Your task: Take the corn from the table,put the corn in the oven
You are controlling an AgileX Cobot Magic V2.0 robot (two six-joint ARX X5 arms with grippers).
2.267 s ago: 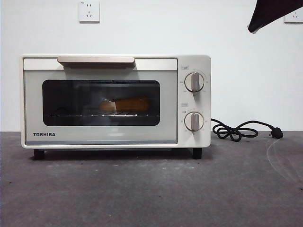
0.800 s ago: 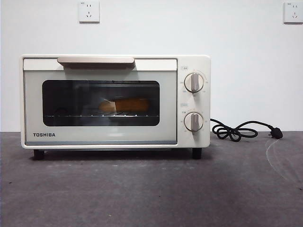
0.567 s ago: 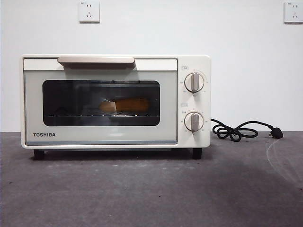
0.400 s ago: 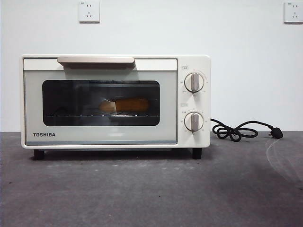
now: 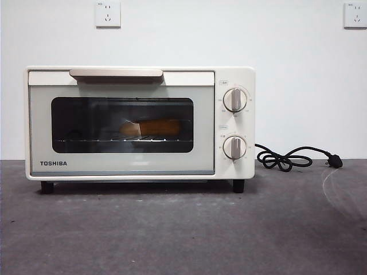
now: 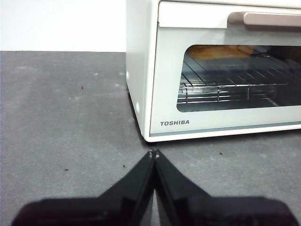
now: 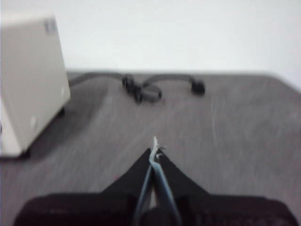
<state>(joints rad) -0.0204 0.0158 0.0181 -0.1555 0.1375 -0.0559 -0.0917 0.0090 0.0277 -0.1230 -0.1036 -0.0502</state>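
The cream-white TOSHIBA oven [image 5: 140,122] stands on the dark grey table [image 5: 183,229] with its door closed. Behind the dark glass the yellow-orange corn [image 5: 152,127] lies on the wire rack; the left wrist view shows it as a yellow shape [image 6: 221,51] at the back of the rack. My left gripper [image 6: 154,154] is shut and empty, low over the table just off the oven's [image 6: 211,70] front left corner. My right gripper [image 7: 154,149] is shut and empty, over the table to the right of the oven [image 7: 28,80]. Neither arm shows in the front view.
A black power cord [image 5: 292,157] with its plug lies coiled on the table to the right of the oven, also in the right wrist view as the cord [image 7: 150,87]. Two wall sockets [image 5: 108,14] sit high on the white wall behind.
The dark arm tip at the top right corner 2.8 s ago has left the front view. Oven, corn and cord have not moved.
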